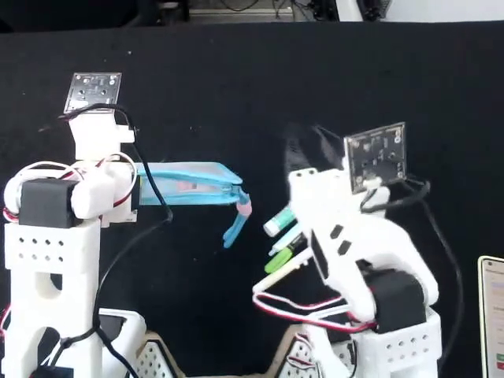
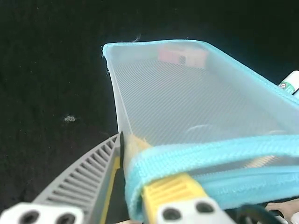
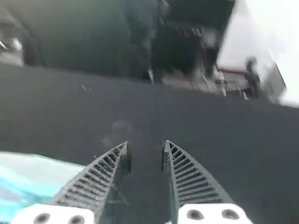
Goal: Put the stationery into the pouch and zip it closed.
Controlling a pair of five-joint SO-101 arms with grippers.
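- Left pincer (image 2: 133, 161): clamped on one end of the pouch (image 2: 187, 102), which runs straight out ahead of it, held level above the surface (image 1: 197, 79).
- Pouch: translucent mesh edged with teal zip tape. A pink item (image 2: 182, 56) lies inside, about midway along its length. The two tape edges beside the left pincer appear slightly parted, but the view is too close to tell whether the mouth is open enough for a pen.
- Far end of pouch: a pink tab (image 1: 245, 209) and a blue loop (image 1: 234, 228) hang down, well apart from the left pincer.
- Right pincer (image 3: 145, 161): narrowly parted, holding nothing, raised over bare surface. A corner of the pouch lies off to one side of it, not touching.
- Pens (image 1: 283, 236): a small cluster, one white-capped and one green, lying on the surface close against the right arm, between it and the pouch's far end. They are not ahead of the right pincer.
- Step in hand (judgement): loading. One item is in, the pens are not yet in, and zipping comes last.
- Next move (judgement): the right pincer must swing back and down to the cluster, spread wider than one barrel, and close on a single pen near its middle. It then carries the pen end-first to the pouch mouth, with the left pincer holding the pouch level.
- Caution (judgement): the pens lie tight together, so a grasp may catch two or roll one aside.
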